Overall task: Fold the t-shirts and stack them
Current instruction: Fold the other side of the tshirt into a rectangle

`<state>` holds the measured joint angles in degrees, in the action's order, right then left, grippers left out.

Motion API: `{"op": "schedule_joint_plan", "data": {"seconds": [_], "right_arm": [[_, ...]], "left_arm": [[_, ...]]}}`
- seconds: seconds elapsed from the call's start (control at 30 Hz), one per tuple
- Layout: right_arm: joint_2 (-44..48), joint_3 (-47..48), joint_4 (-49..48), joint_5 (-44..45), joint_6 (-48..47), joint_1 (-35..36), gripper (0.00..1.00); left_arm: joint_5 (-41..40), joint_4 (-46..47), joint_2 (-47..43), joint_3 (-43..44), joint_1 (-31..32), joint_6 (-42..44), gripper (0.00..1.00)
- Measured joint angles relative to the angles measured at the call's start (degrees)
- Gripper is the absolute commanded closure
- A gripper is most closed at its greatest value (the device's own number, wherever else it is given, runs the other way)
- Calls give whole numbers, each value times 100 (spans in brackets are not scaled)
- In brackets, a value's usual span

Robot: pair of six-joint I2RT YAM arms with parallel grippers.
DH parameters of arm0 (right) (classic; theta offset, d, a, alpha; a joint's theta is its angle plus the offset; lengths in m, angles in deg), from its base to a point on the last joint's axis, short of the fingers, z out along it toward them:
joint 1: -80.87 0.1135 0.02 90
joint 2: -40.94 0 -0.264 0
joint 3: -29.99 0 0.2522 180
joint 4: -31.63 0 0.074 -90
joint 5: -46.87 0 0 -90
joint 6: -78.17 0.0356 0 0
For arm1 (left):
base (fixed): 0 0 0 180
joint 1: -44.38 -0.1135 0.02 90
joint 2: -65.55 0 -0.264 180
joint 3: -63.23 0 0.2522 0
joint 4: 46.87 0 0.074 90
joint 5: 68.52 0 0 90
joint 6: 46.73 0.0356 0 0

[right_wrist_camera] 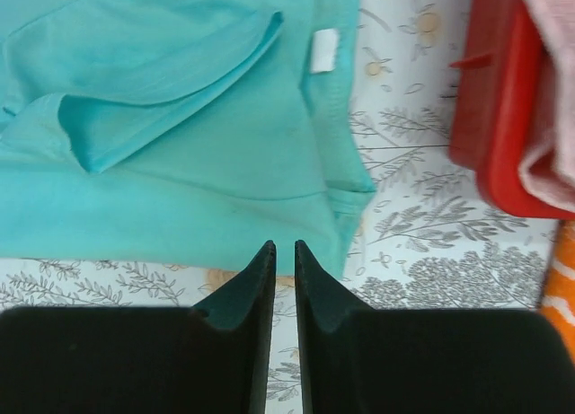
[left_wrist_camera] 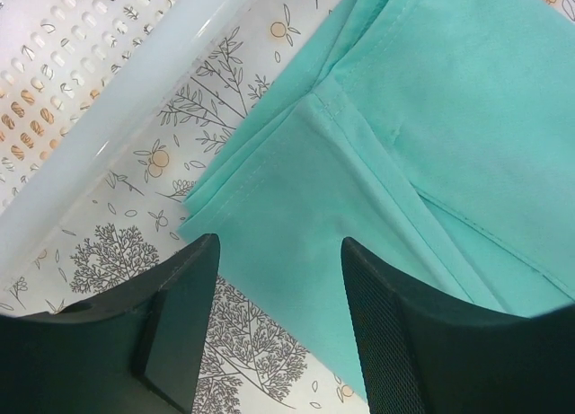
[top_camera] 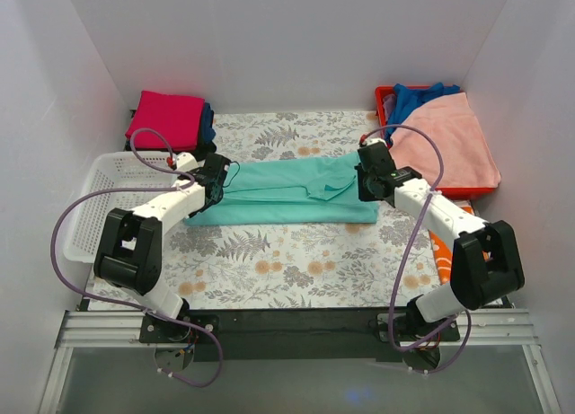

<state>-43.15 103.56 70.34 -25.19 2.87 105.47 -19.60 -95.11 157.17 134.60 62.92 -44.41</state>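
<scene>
A mint-teal t-shirt (top_camera: 287,194) lies on the floral tablecloth, folded into a long band running left to right. My left gripper (top_camera: 222,189) hovers over its left end, open, with the cloth edge (left_wrist_camera: 404,118) showing between its fingers (left_wrist_camera: 180,288) and nothing gripped. At the shirt's right end is my right gripper (top_camera: 369,186). Its tips (right_wrist_camera: 284,248) stand almost together at the shirt's near hem (right_wrist_camera: 180,145), with only a thin slit and no cloth in it. A folded magenta t-shirt (top_camera: 166,118) sits on a dark blue one (top_camera: 207,122) at the back left.
A white perforated basket (top_camera: 90,207) stands left of the shirt, close to the left arm. A red bin (top_camera: 384,96) at the back right holds blue cloth (top_camera: 422,94) and a pink cloth (top_camera: 449,143). Something orange (top_camera: 440,252) lies by the right arm.
</scene>
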Motion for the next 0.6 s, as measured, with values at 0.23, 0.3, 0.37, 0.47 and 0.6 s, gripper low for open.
{"op": "schedule_joint_plan", "data": {"seconds": [0.23,0.3,0.37,0.47,0.6], "right_arm": [[-772,258,-4,-452,-103,376,80],[-964,334,-17,-540,-146,433,81],[-1158,400,-63,-656,-177,468,81],[-1416,494,-144,-754,-229,485,82],[-1740,684,-208,-839,-306,505,83]], "left_arm": [[120,68,273,120,0,63,44],[146,72,396,125,0,79,44],[162,105,546,133,0,87,44],[195,142,734,140,0,87,44],[260,175,802,140,0,85,44]]}}
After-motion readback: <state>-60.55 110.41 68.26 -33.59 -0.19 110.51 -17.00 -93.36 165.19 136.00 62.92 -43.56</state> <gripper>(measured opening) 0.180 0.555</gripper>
